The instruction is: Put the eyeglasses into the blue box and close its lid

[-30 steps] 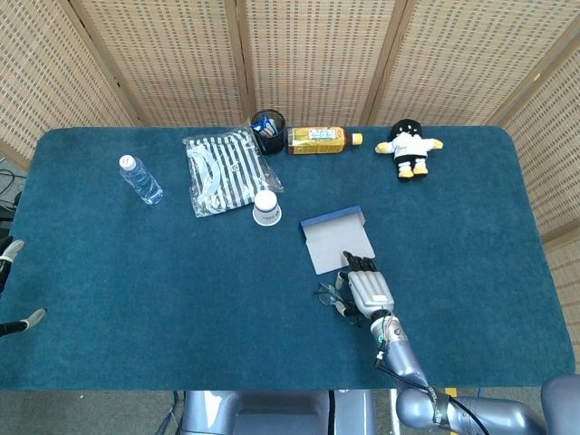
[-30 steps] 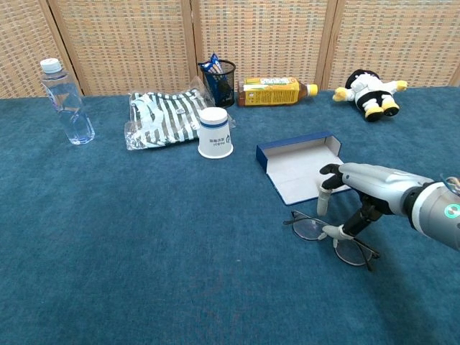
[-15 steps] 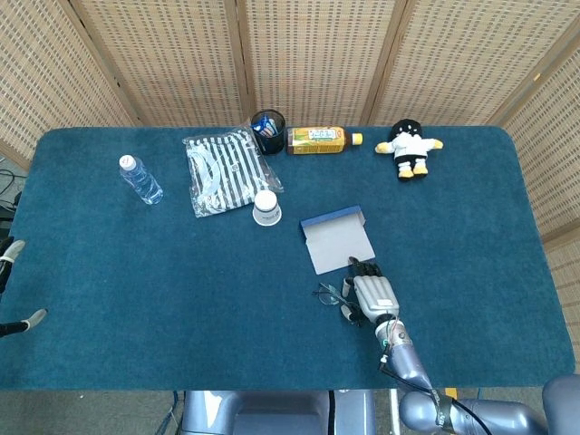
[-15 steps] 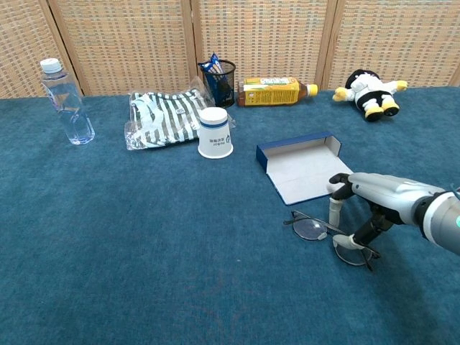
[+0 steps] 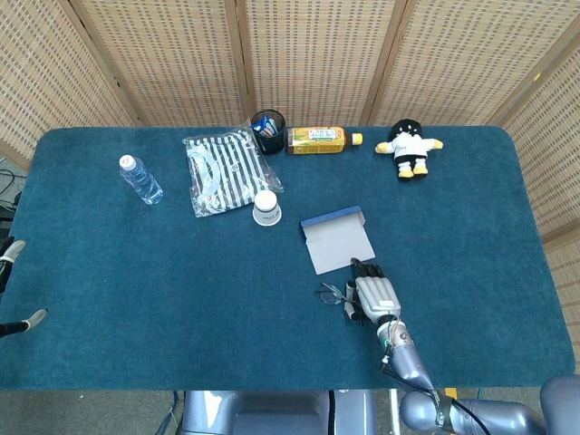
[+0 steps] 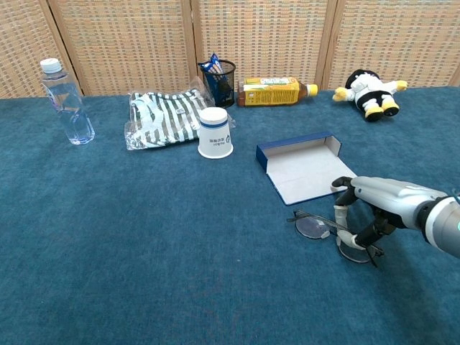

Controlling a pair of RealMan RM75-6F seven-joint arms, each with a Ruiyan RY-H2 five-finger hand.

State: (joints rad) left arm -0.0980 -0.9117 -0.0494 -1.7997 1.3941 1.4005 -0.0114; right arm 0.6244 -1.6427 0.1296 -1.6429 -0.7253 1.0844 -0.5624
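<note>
Fingers (image 6: 341,213) of the right hand (image 6: 374,205) are curled down over the eyeglasses (image 6: 332,233), thumb low on the frame's right side, other fingertips at the bridge or top rim; looks like a partial pinch, but I cannot tell if they've actually closed on the frame or just touch it. Glasses lie flat on the blue cloth, just in front of the blue box (image 6: 305,171), which is open, lid up at the far edge, inside empty. Left lens sticks out clear to the left of the fingers; right lens and temple sit under the palm. Risks, as I judge it: thin wire frame on soft cloth gives little purchase, so a lift from this contact could let the glasses pivot and drop, or drag across the fabric. Pressing down harder could bend the frame or smear a lens. Box is very close, so a skewed carry could clip its near edge and shove it. Left hand (image 5: 20,285) barely shows at the table's left edge, state unclear.
</note>
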